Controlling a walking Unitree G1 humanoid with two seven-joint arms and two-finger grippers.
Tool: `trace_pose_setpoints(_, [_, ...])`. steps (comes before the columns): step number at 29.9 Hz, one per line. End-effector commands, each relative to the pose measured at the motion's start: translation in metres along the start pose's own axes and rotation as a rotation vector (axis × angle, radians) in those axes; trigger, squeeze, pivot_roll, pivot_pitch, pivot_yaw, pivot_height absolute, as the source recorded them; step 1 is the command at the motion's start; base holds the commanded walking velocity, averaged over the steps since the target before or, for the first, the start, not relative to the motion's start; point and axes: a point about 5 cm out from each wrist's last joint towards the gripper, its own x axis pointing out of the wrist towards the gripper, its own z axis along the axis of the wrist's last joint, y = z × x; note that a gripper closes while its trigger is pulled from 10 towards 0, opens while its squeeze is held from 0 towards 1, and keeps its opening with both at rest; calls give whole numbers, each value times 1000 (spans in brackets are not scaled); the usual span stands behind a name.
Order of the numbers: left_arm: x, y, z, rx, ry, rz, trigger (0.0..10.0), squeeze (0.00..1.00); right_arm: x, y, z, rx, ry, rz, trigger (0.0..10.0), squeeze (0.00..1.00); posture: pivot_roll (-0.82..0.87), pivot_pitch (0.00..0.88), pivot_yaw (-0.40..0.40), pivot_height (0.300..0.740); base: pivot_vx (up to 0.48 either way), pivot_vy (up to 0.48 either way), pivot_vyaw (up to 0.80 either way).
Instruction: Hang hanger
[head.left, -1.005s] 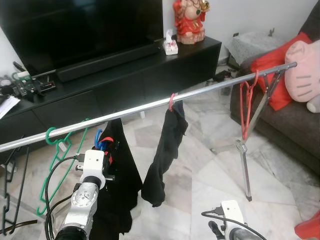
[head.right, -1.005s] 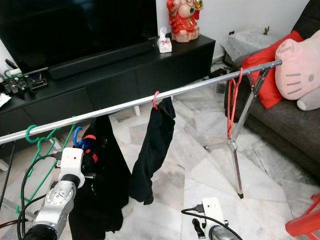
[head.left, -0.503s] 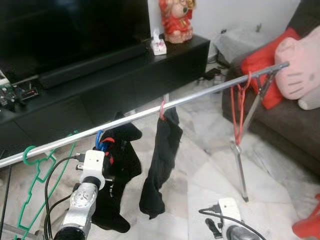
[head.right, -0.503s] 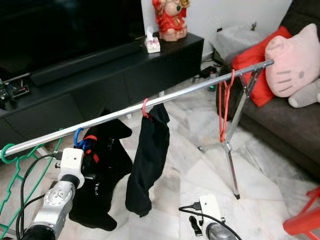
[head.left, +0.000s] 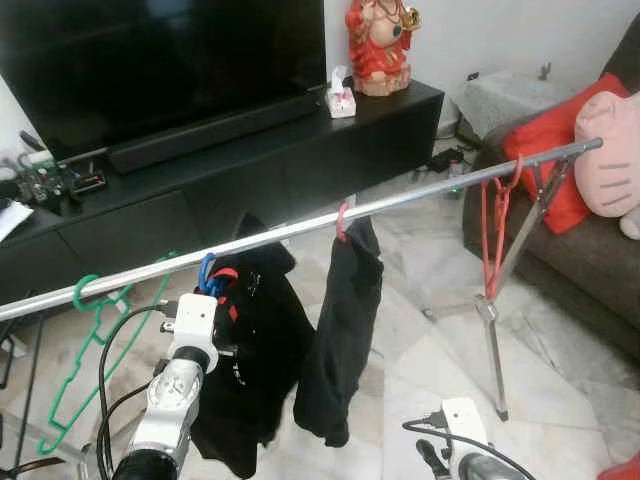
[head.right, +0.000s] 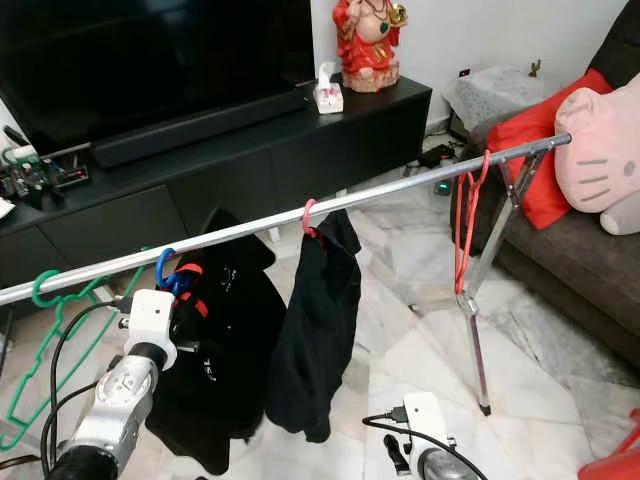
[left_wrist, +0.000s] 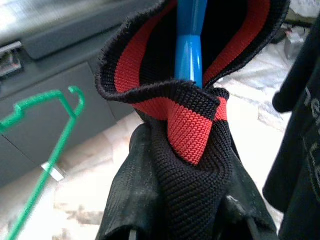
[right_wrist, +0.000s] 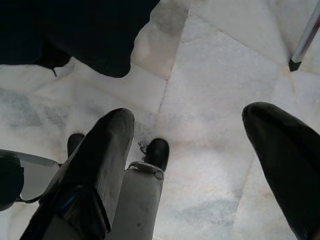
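The blue hanger (head.left: 206, 272) with the black garment (head.left: 250, 370) is just in front of the rail, not yet hooked on it, at about 8 o'clock from the middle. The collar is gripped by the left gripper (left_wrist: 187, 200) (not released yet). The right gripper (right_wrist: 187, 150) is held spread over the floor. Hooking the hanger over the rail and letting go are left.

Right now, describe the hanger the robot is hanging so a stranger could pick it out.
Find the long silver rail crossing the room in front of the black TV cabinet. Four hangers are on or just in front of it; the blue hanger is second from the robot's left, carrying a black garment with a red-striped collar gripped by the left pincer. Its neighbours are green and pink.
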Motion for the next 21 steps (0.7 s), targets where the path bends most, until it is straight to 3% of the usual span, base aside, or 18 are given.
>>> trace_pose_setpoints(1, [10, 1, 9, 19, -6, 7, 10000, 0, 0, 2, 0, -3, 4, 7, 10000, 0, -108, 0, 82, 740, 0, 0, 0])
trace_pose_setpoints(11, [23, -4, 6, 22, 92, -4, 10000, 0, 1, 4, 0, 10, 3, 3, 10000, 0, -129, 0, 107, 740, 0, 0, 0])
trace_pose_setpoints(21, [32, -3, 15, 21, 88, -2, 10000, 0, 1, 7, 1, 24, -1, 3, 10000, 0, -130, 0, 125, 740, 0, 0, 0])
